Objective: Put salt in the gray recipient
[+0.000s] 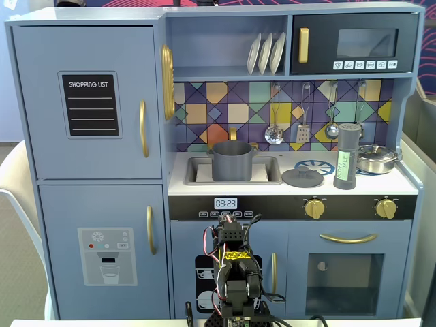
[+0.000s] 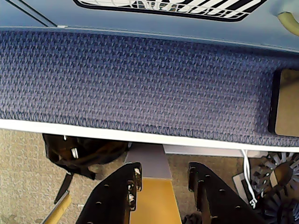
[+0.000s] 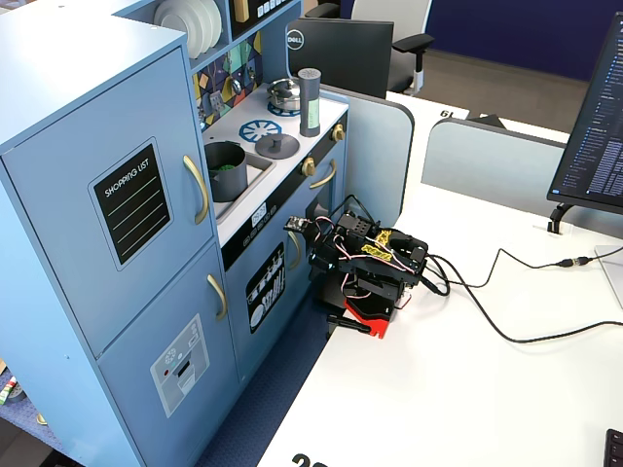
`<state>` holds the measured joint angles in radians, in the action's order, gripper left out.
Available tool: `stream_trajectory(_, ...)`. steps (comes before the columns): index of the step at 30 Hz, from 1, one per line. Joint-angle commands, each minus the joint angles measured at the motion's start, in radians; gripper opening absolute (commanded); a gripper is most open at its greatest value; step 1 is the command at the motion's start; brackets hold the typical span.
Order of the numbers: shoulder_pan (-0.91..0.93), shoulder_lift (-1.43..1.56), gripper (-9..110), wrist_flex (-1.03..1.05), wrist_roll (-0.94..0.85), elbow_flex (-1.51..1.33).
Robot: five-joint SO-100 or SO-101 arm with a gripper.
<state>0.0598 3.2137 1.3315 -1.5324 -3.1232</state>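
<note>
Fixed views: I count one tall gray cylindrical salt shaker with green label (image 1: 348, 157) upright on toy kitchen counter (image 1: 409, 185), right of round gray lid (image 1: 302, 178); one gray pot (image 1: 232, 161) in sink, left of lid, well apart from shaker. Three white plates (image 1: 266, 53) on shelf. One steel pan (image 1: 377, 159) just right of shaker. Wrist view: my black two-finger gripper (image 2: 163, 175) narrowly parted, empty, touching nothing, above blue carpet strip (image 2: 140, 84). Arm (image 3: 370, 268) folded low on white desk (image 3: 487, 389), below counter.
</note>
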Motion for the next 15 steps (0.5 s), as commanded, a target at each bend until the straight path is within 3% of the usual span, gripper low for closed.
stream_trajectory(1, -0.032, 0.006, 6, -0.005, 0.002, 0.006)
stream_trajectory(7, -0.032, 0.006, 8, -0.003, -0.032, 0.006)
stream_trajectory(11, -0.034, 0.006, 0, -0.003, -0.031, 0.006)
stream_trajectory(15, -0.032, 0.006, 0, -0.003, -0.011, 0.006)
